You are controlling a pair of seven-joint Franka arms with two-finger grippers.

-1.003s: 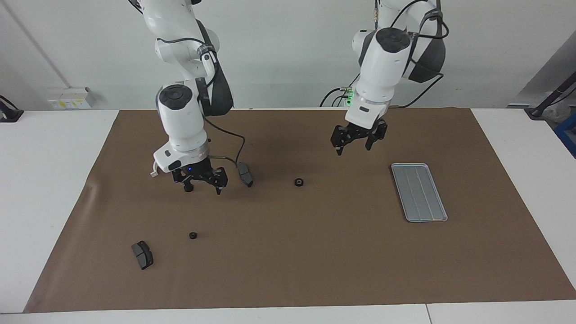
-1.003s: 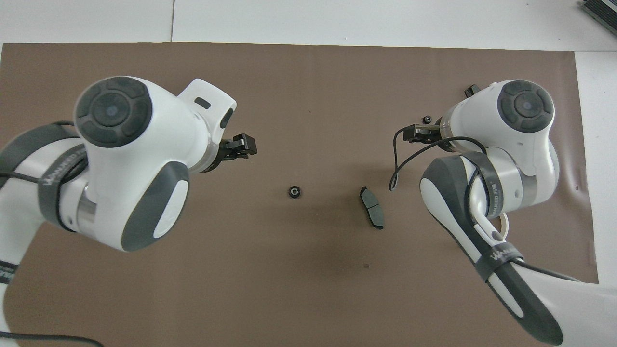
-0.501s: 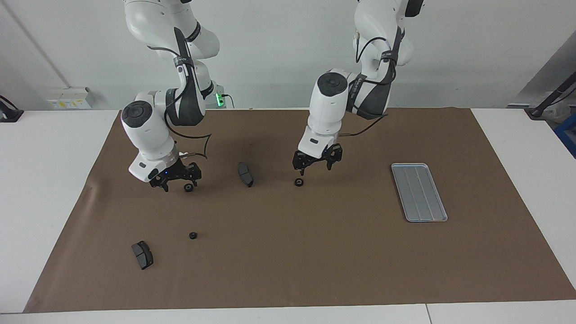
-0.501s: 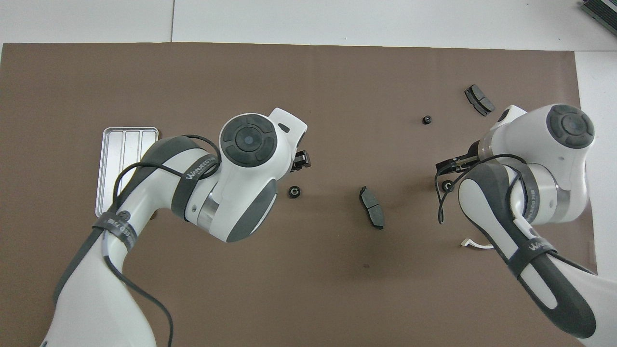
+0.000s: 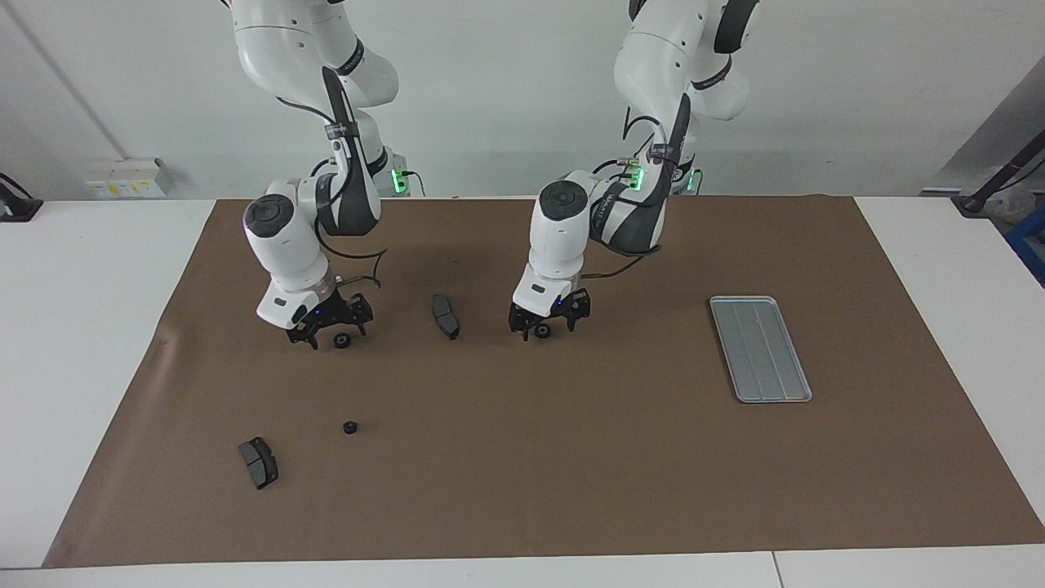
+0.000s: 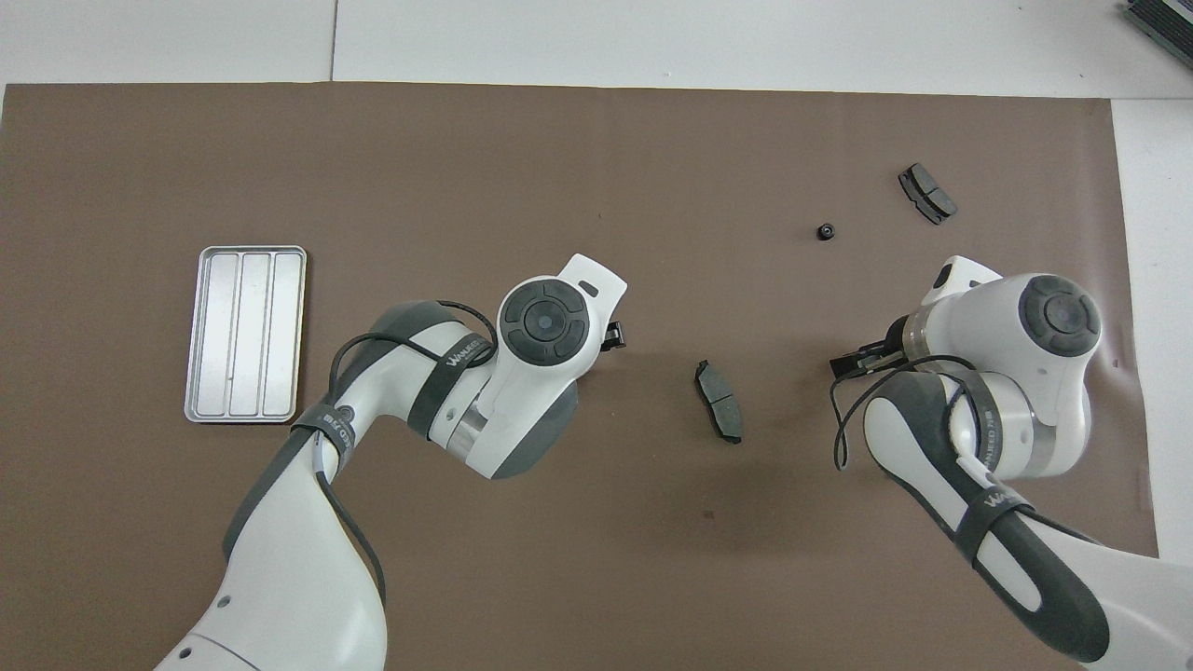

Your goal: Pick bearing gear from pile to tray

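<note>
Both arms are down at the brown mat, each at a small black round gear.

Left gripper (image 5: 540,327): low over the mat's middle, its fingers spread and straddling one small black round gear (image 5: 540,331), which sits on the mat between the tips. No closure on it yet, as far as the facing view shows.

Right gripper (image 5: 328,333): low toward the right arm's end of the worktop, fingers spread, a second black gear (image 5: 342,340) on the mat just beside one fingertip. Whether the tip touches it, cannot tell.

Third black gear (image 5: 350,426) lies loose nearer the worktop's front edge. Two dark grey curved pads: one (image 5: 445,317) between the grippers, one (image 5: 258,462) near the front corner at the right arm's end.

Flat rectangular silver-grey metal tray (image 5: 760,349), grooved, raised rim, lies toward the left arm's end with nothing visible in it.

Step in hand, by my reading: the grasp, nothing delivered. Next move calls for the left fingers to close squarely across the gear, lift clear, then carry to the tray. The part is small and round, so an off-centre pinch may squirt it out.
</note>
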